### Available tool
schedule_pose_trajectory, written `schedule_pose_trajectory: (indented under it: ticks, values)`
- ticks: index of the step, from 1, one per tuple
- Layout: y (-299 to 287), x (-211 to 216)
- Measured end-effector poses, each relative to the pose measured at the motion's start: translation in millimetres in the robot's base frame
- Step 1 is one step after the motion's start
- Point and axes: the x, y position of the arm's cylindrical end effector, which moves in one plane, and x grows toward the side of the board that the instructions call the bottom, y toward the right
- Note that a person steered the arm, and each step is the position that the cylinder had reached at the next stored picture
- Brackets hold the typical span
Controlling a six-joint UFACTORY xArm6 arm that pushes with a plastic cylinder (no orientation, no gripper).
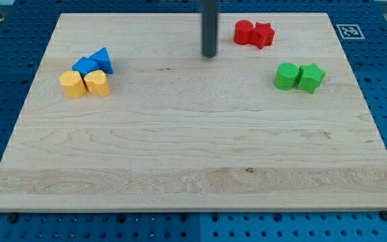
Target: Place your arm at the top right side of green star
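Observation:
The green star (pixel 311 76) lies on the wooden board (pixel 193 148) at the view's right, touching a green round block (pixel 287 76) on its left. My tip (pixel 210 55) is the lower end of the dark rod near the view's top centre. It stands well to the left of the green star and slightly above it, apart from every block.
A red round block (pixel 244 31) and a red star (pixel 263 34) touch each other at the top right, between my tip and the green pair. At the left sit two blue blocks (pixel 94 62) and two yellow blocks (pixel 84 83). A marker tag (pixel 349 31) is on the blue table.

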Motion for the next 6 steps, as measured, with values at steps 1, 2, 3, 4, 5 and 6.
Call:
schedule_pose_trajectory:
  ticks: [1,2,3,4,5,6]
  values:
    - [84.1,0.1]
    - [158.5,5.6]
    - [203.4,34.3]
    - [203.4,53.5]
    - [201.5,53.5]
    - [182.3,55.0]
